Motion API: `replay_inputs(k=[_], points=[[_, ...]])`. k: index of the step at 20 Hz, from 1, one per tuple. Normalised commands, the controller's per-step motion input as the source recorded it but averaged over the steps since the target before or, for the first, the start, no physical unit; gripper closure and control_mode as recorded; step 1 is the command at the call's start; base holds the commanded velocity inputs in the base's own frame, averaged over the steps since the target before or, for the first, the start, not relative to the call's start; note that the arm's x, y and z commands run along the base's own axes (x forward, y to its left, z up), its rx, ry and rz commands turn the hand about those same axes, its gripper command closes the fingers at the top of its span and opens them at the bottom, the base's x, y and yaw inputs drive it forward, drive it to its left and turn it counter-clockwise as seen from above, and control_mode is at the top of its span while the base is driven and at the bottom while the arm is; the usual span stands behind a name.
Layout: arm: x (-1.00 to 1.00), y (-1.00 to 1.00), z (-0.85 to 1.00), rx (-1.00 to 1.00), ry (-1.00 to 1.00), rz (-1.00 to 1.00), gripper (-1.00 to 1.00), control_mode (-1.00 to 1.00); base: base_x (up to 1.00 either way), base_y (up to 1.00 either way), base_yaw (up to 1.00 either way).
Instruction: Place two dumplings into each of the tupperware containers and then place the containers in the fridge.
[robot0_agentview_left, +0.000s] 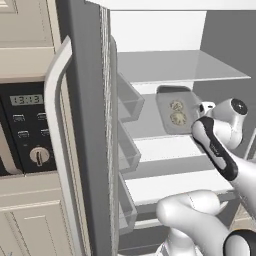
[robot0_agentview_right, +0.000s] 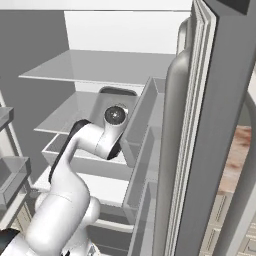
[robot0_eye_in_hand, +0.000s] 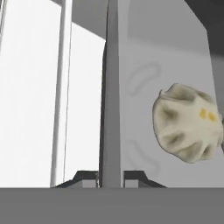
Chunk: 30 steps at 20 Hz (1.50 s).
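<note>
The fridge (robot0_agentview_left: 165, 30) stands open, its door (robot0_agentview_left: 85, 125) swung to the left. In the air over the middle shelf is a dark grey tupperware container (robot0_agentview_left: 165, 92) with two dumplings (robot0_agentview_left: 176, 105) (robot0_agentview_left: 178, 118) in it. My gripper (robot0_eye_in_hand: 110, 177) is shut on the container's near rim (robot0_eye_in_hand: 111, 87), which runs up between the finger tips. One pale speckled dumpling (robot0_eye_in_hand: 188, 124) lies just to the right on the tub's floor. In the right base view my wrist covers most of the container (robot0_agentview_right: 117, 92), whose far rim shows above it.
Flat shelves (robot0_agentview_left: 175, 67) sit above and below the tub. Clear door bins (robot0_agentview_left: 127, 102) (robot0_agentview_right: 142, 130) jut from the open door close to my arm. An oven panel with a knob (robot0_agentview_left: 39, 156) is left of the door's curved handle (robot0_agentview_left: 54, 130).
</note>
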Motion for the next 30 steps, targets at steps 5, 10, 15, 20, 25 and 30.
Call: replay_inputs(k=[5,10,15,20,25,30], points=[[0.69,0.00,-0.19,0.00,0.00,0.00,1.00,-1.00,0.00,0.00,0.00],[0.64,0.00,-0.34,0.00,0.00,0.00,1.00,-1.00,0.00,0.00,0.00],[0.53,0.00,-0.38,0.00,0.00,0.00,1.00,-1.00,0.00,0.00,0.00],[0.19,0.00,-0.12,0.00,-0.07,0.00,1.00,-1.00,0.00,0.00,0.00],[0.00,0.00,0.00,0.00,0.00,0.00,-1.00,-1.00,0.00,0.00,0.00],[0.00,0.00,0.13,0.00,0.00,0.00,-1.00,-1.00,0.00,0.00,0.00]])
